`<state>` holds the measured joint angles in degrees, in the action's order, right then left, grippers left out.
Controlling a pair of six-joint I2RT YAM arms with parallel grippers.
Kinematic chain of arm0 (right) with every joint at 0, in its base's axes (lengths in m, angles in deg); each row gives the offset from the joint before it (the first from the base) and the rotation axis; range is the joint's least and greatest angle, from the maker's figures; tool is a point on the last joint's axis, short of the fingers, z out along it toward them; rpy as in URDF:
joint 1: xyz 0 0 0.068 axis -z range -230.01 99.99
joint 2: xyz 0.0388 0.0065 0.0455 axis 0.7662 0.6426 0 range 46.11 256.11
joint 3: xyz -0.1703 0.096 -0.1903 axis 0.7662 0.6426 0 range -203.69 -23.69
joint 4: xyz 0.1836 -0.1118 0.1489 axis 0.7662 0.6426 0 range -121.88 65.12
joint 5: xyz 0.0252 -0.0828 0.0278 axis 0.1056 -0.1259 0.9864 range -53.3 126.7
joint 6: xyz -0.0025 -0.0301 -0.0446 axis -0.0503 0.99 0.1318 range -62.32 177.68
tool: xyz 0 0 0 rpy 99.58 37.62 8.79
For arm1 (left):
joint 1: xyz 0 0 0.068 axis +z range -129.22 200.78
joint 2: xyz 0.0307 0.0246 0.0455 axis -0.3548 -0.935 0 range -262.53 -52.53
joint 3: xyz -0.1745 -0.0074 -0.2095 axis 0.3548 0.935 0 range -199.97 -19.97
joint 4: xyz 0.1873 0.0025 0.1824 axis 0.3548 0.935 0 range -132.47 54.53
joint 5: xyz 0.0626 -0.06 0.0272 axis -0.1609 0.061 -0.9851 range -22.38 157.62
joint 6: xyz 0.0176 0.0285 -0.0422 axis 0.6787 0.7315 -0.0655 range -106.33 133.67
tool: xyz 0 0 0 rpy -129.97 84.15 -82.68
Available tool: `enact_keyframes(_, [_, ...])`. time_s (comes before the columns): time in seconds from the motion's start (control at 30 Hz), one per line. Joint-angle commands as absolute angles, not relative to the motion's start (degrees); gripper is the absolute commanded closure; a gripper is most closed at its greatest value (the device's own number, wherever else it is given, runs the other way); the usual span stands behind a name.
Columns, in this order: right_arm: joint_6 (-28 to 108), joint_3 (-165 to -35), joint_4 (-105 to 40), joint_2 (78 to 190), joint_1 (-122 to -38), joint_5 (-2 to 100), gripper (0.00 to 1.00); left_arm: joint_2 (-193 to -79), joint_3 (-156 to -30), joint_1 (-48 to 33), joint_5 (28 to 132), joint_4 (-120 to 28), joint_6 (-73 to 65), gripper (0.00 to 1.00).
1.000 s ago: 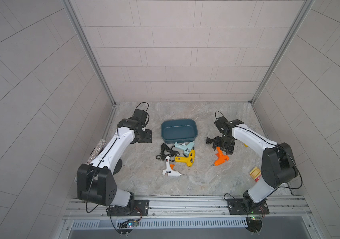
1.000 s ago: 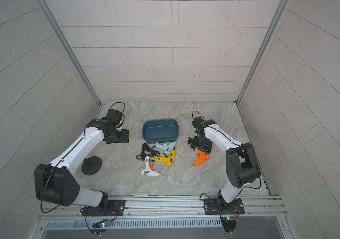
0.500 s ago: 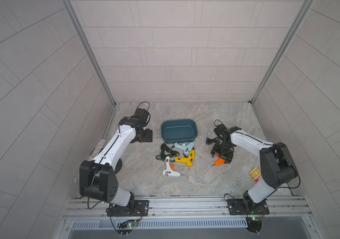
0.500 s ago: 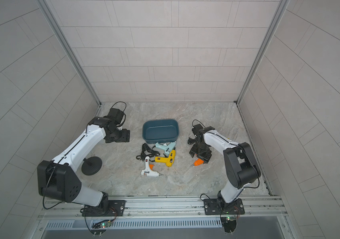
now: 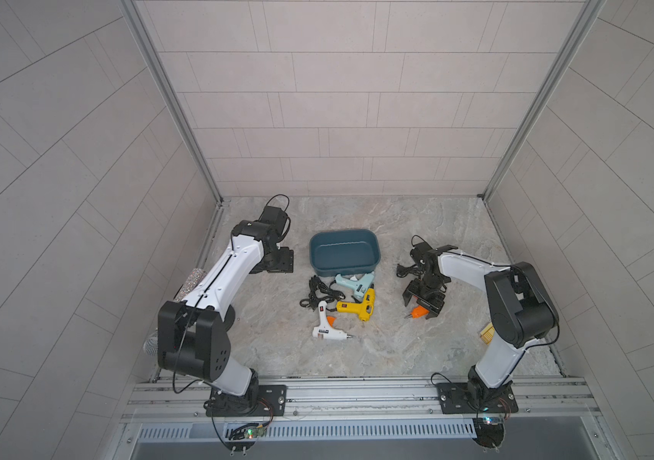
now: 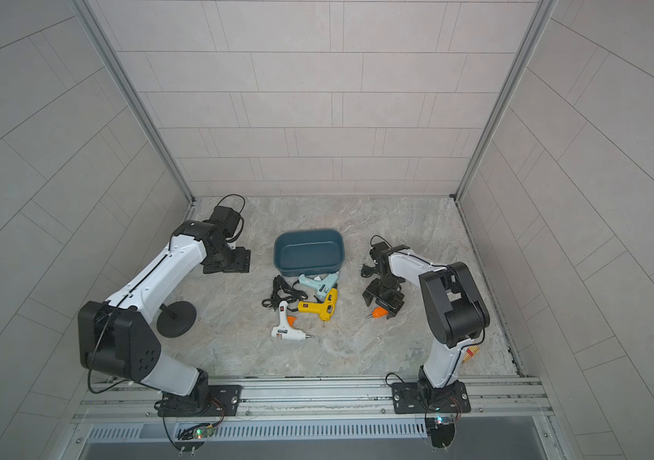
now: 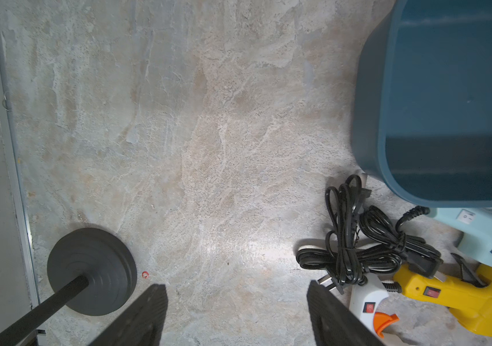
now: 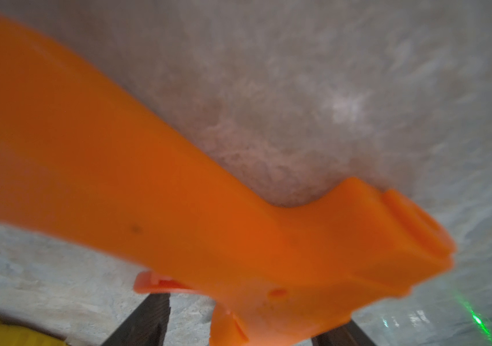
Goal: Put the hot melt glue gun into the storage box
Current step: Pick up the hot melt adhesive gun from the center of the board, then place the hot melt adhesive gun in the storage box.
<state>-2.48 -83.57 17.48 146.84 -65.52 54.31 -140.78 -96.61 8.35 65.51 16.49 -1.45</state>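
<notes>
My right gripper (image 5: 422, 304) is low over the orange glue gun (image 5: 418, 312), right of centre in both top views. Its fingers stand apart and straddle the gun's body. In the right wrist view, a strip of table shows between one finger (image 8: 148, 317) and the gun (image 8: 178, 194), so the jaws are not clamped on it. The picture is blurred, and I cannot tell whether the far finger touches the gun.

My left gripper (image 7: 237, 313) is wide open with nothing between its fingers. It hangs over the bare stone-patterned table (image 7: 178, 149), left of the storage box (image 5: 343, 255). A black round stand base (image 7: 92, 271) lies near it.

The teal box sits at the centre, with only bare floor showing inside it. Just below it in a top view lie a pale blue glue gun (image 5: 355, 282), a yellow glue gun (image 5: 359, 307) and a white glue gun (image 5: 327, 326). A tangle of black cords (image 5: 319, 292) lies beside them. The pale blue gun reaches the box wall, and the orange one lies well apart from the box.
</notes>
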Motion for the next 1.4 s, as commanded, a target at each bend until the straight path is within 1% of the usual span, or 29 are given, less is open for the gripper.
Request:
enact_keyframes(0.0, [-4.01, -83.35, 16.74, 148.37, -65.05, 51.90, 0.34, -141.60, -98.28, 8.15, 64.11, 18.45, -0.58, 0.18])
enact_keyframes(0.13, [-4.11, -83.46, 16.75, 147.52, -64.47, 51.35, 0.57, -141.56, -98.46, 8.28, 63.71, 18.88, -0.47, 0.20])
enact_keyframes(0.17, [-4.04, -83.66, 16.81, 147.42, -64.43, 51.16, 0.61, -141.48, -98.42, 8.30, 63.59, 18.96, -0.35, 0.20])
enact_keyframes(0.3, [-1.25, -86.38, 18.90, 146.52, -64.38, 49.30, 0.84, -141.35, -98.42, 8.30, 63.14, 19.41, -0.15, 0.20])
enact_keyframes(0.4, [3.70, -91.22, 23.29, 144.58, -64.51, 45.78, 0.98, -141.51, -98.46, 8.29, 63.15, 19.58, -0.11, 0.21])
enact_keyframes(0.43, [5.83, -93.20, 25.27, 143.28, -64.47, 44.18, 1.00, -141.61, -98.55, 8.30, 63.14, 19.58, -0.05, 0.21])
enact_keyframes(0.63, [17.02, -105.33, 34.61, 136.17, -64.56, 36.81, 1.00, -141.95, -99.07, 8.25, 62.99, 19.54, -0.04, 0.20])
enact_keyframes(0.73, [23.09, -112.16, 36.71, 134.64, -65.40, 36.58, 1.00, -142.05, -99.51, 8.37, 62.72, 19.53, -0.11, 0.20])
enact_keyframes(0.83, [30.57, -118.29, 35.88, 135.34, -68.40, 39.81, 1.00, -141.70, -99.53, 8.56, 62.61, 19.32, -0.57, 0.20])
enact_keyframes(0.93, [34.96, -124.32, 35.42, 138.79, -73.65, 39.44, 1.00, -141.18, -98.79, 8.89, 63.38, 18.72, -1.23, 0.20])
enact_keyframes(1.07, [38.41, -131.97, 36.21, 146.75, -79.36, 39.19, 1.00, -139.91, -97.27, 9.52, 64.27, 17.82, -2.06, 0.20])
enact_keyframes(1.2, [39.11, -138.45, 37.51, 154.62, -81.32, 40.55, 1.00, -138.24, -95.51, 9.90, 64.41, 17.58, -2.29, 0.20])
enact_keyframes(1.37, [39.56, -142.61, 37.99, 161.57, -82.06, 42.06, 1.00, -136.01, -93.49, 10.38, 64.24, 17.63, -2.61, 0.20])
